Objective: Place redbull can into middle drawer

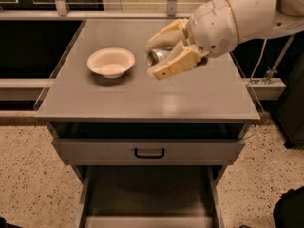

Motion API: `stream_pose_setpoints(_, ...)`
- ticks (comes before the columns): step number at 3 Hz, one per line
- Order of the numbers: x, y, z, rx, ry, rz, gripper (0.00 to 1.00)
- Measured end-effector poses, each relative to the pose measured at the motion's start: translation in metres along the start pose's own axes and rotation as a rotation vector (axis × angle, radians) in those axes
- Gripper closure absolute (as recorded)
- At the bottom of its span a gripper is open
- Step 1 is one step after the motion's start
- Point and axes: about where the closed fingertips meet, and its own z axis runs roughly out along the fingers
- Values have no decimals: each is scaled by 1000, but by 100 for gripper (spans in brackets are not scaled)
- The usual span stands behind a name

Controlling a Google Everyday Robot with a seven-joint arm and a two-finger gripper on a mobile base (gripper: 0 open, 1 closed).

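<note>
My gripper (159,56) hangs above the middle of the grey cabinet top (142,96), its two cream fingers (173,65) shut on the redbull can (157,57). The can lies sideways between them, its shiny round end facing left; most of its body is hidden by the fingers. The middle drawer (147,194) stands pulled out at the bottom of the view, showing a plain dark grey floor between thin grey side walls. The gripper is well above and behind it.
A cream-white bowl (110,62) sits on the cabinet top left of the gripper. A shut drawer front with a black handle (149,153) lies above the open drawer. Speckled floor on both sides; dark objects at the right edge (289,208).
</note>
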Motion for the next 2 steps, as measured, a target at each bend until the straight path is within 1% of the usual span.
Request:
stream_pose_setpoints(1,-58,32,5,122,-112,24,100)
stream_pose_setpoints(2,19,96,-13,232,-122,272,100)
